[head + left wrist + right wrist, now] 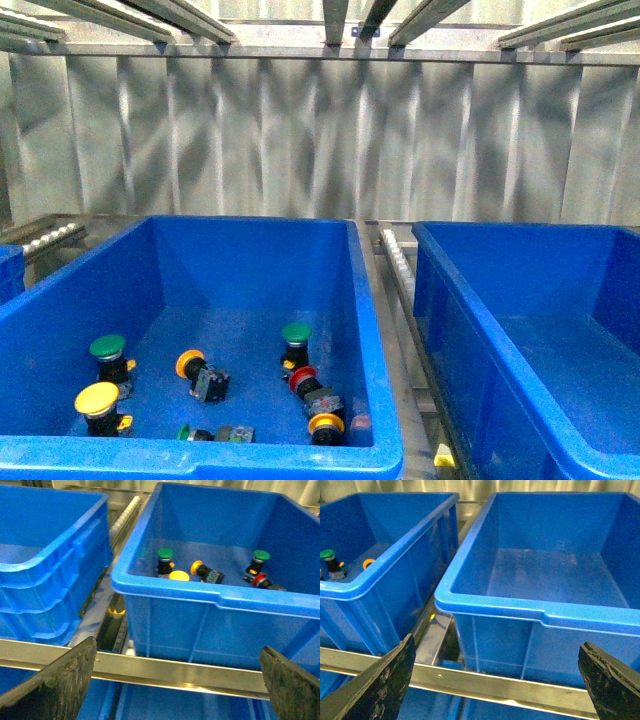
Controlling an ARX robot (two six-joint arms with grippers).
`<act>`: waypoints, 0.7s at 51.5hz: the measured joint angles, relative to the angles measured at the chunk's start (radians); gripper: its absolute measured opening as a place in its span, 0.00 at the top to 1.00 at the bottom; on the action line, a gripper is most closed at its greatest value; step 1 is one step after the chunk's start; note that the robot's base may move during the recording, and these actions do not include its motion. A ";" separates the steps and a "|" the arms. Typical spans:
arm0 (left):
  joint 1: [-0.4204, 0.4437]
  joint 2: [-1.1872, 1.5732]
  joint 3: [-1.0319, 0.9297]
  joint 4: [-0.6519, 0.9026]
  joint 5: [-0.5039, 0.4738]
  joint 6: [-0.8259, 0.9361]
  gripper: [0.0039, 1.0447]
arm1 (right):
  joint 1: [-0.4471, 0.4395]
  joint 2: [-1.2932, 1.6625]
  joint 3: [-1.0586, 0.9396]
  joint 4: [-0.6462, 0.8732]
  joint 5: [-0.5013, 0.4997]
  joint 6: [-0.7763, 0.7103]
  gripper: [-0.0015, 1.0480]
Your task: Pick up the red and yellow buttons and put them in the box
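Front: bin [250,265] at 7 o'clock holds red button [303,379] toward its 5, yellow buttons [97,399] at its 8, centre and 5, green buttons [107,347] among them. Box [520,280] at 4 o'clock, beside bin.
Left wrist: left gripper [177,650] fingers wide apart, gripping nothing, facing bin.
Right wrist: right gripper [496,645] likewise spread, facing box.

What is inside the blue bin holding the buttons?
Three yellow buttons, one red button and two upright green buttons. The bin's near rim partly covers another green-capped one and hides the floor behind it.
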State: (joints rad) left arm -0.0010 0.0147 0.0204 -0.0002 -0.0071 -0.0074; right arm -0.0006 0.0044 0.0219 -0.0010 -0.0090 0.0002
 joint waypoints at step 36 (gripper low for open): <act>0.087 0.869 0.736 -0.164 -0.327 -0.212 0.07 | 0.000 0.000 0.000 0.000 0.009 0.000 0.07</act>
State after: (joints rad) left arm 0.0860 0.8833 0.7567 -0.1642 -0.3340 -0.2195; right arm -0.0002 0.0044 0.0219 -0.0010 0.0002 0.0002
